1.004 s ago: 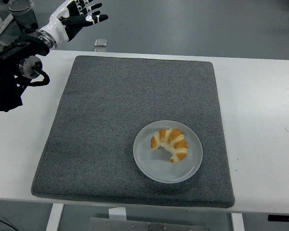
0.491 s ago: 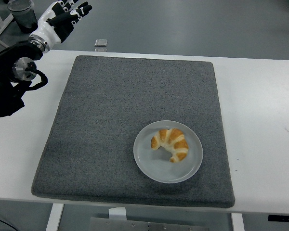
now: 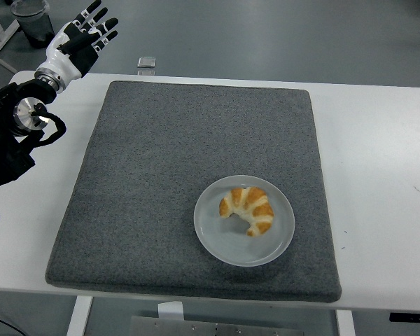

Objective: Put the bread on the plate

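Here we log a white tabletop (image 3: 378, 140) carrying a large square dark grey felt mat (image 3: 168, 161) that covers most of its middle. On the mat's near right part sits a round pale grey plate (image 3: 217, 241), fully within the mat's edges. A golden-brown and cream crescent-shaped bread roll, a croissant (image 3: 248, 208), lies on the plate, a little above and right of the plate's centre, its curved back turned toward the far right and its two tips pointing toward the near left. We see nothing touching the bread.

The left robot hand (image 3: 80, 38), black with white segments, is up at the far left corner of the view, beyond the tabletop's far edge and well apart from plate and bread. Its fingers (image 3: 105, 26) are spread and extended, pointing up and to the right, with nothing in its hold. Its black arm (image 3: 10, 136) comes in from the left edge over the bare left strip of tabletop beside the mat.

A small pale squarish object (image 3: 146, 63) lies on the grey floor (image 3: 280, 38) just past the tabletop's far edge; we cannot tell what it is.
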Available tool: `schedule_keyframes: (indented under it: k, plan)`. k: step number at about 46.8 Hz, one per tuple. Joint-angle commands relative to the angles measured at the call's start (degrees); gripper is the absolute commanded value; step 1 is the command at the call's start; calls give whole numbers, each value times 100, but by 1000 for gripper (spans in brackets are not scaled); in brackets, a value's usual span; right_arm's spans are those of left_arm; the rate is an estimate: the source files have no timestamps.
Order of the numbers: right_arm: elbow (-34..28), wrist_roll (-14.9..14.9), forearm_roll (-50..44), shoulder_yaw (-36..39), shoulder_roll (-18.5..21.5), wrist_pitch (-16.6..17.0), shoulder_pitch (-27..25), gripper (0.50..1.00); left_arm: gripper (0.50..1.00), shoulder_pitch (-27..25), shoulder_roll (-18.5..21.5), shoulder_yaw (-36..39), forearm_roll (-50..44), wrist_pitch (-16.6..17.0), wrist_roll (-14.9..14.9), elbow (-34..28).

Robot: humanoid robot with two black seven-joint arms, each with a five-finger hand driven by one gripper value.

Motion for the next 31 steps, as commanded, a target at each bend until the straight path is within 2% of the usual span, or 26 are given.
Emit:
schedule_keyframes:
  k: [1,31]
  plan:
    - [0,0,-1,0,0,2,0,930,992,29,11,1,-24,-9,6,2]
    - [0,9,-9,-9,0,2,0,930,992,179,20,-61,-7,-97,-90,-6]
